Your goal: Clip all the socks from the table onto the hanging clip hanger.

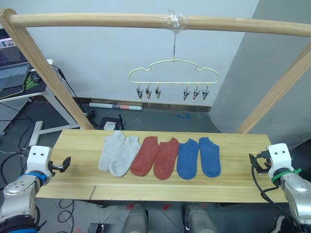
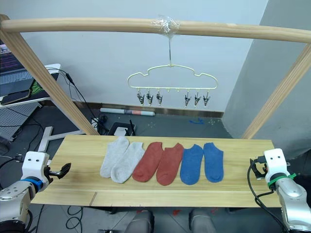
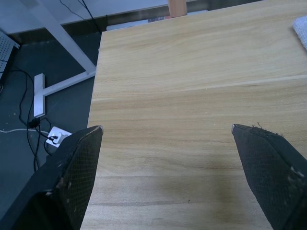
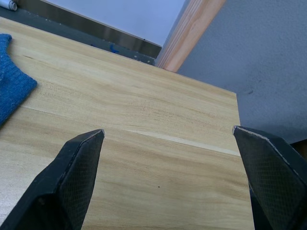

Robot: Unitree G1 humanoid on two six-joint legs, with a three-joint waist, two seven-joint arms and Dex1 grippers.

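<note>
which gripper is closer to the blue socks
Right. The right gripper sits at the table's right edge, a short bare stretch from the blue socks. The left gripper is at the left edge, with the grey and red pairs between.

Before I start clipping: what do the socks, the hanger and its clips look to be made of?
The socks look like soft matte knit fabric, lying limp and flat. The clip hanger seems thin pale yellow wire, probably coated, given its slim bent outline. Its clips look like dark metal, though too small to confirm.
</note>
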